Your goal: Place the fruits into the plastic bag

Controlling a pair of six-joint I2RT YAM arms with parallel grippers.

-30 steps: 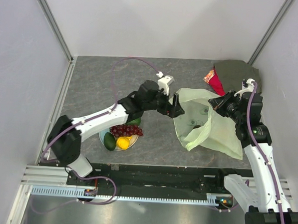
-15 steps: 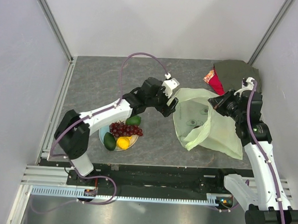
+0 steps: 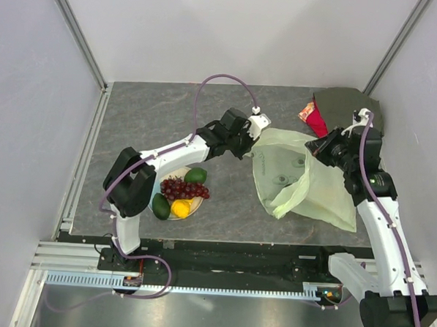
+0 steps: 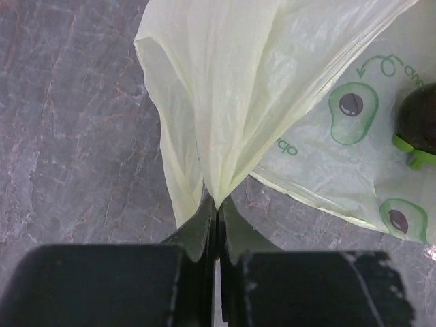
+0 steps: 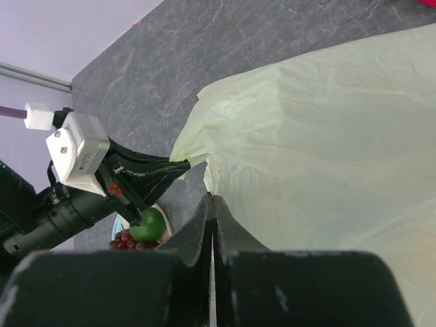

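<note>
Pale green plastic bag on table, right of centre. Left gripper clamped on mouth rim; right gripper clamped on opposite rim. Film judged light, limp, slippery, tear-prone; hold bunched rim folds.

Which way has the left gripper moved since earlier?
Yes: the left gripper, pinching the plastic bag, moved away from the plate, toward the back wall.

Gray stone tbl, white walls
</note>
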